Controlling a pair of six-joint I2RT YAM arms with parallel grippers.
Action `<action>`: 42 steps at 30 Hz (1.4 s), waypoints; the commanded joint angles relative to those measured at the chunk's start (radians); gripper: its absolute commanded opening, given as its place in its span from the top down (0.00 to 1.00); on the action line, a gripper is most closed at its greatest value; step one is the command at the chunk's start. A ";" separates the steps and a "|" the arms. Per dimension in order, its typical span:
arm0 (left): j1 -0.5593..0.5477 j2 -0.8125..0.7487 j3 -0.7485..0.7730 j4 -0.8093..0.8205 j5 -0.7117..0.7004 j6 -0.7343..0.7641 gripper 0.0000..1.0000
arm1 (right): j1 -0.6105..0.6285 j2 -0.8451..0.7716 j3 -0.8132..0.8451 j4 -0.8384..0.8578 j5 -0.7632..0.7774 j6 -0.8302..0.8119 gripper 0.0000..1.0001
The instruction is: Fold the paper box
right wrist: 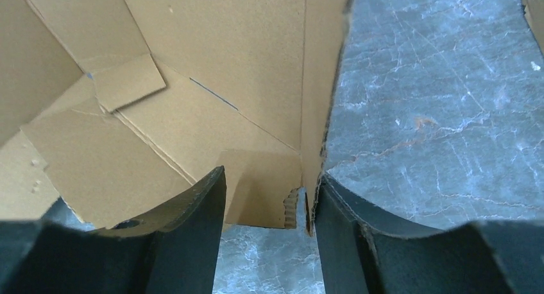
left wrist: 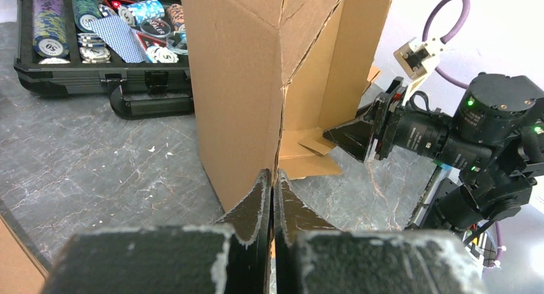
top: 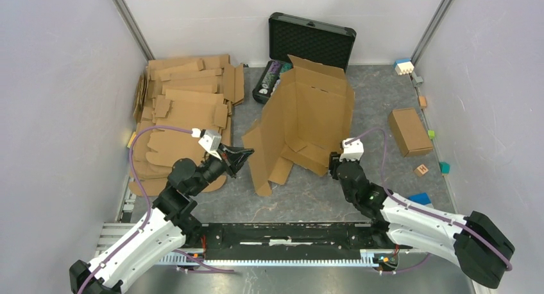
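a stack of flat cardboard sheets (top: 186, 108) lies at the far left of the grey table (top: 308, 194), against the wall. just right of it the left gripper (top: 246, 155) reaches toward the centre. in its wrist view its fingers (left wrist: 256, 204) are pressed together with only a thin slit between them, and their tips meet the lower end of a folded corner of the paper box (top: 308, 124). whether any cardboard is pinched there cannot be told. the paper box stands in the middle of the table, partly raised: tall brown panels are upright and leaning, a flap angles down to the table on the left, and more flaps lie flat at its base on the right. behind it the black case (top: 311, 40) is open, its lid upright against the back wall, and the left wrist view shows poker chips (left wrist: 48, 24) in its tray. at the box's lower right corner sits the right gripper (top: 333, 162). its fingers (right wrist: 192, 223) are spread apart, and an upright edge of the box stands between them, close against the inner face of the right-hand finger. further right a smaller cardboard box (top: 409, 131) rests on the table, well apart from the big one, and small coloured blocks (top: 444, 167) are scattered along the right wall.
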 commanded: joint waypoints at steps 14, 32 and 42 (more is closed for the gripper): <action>-0.010 0.017 0.071 -0.071 0.020 0.028 0.98 | -0.044 0.020 0.196 -0.113 0.039 -0.134 0.40; -0.010 0.021 0.071 -0.072 0.017 0.030 0.98 | -0.099 0.012 0.297 -0.141 0.073 -0.203 0.42; -0.013 0.023 0.062 -0.054 0.024 0.011 0.98 | -0.100 0.014 0.281 -0.130 0.108 -0.167 0.75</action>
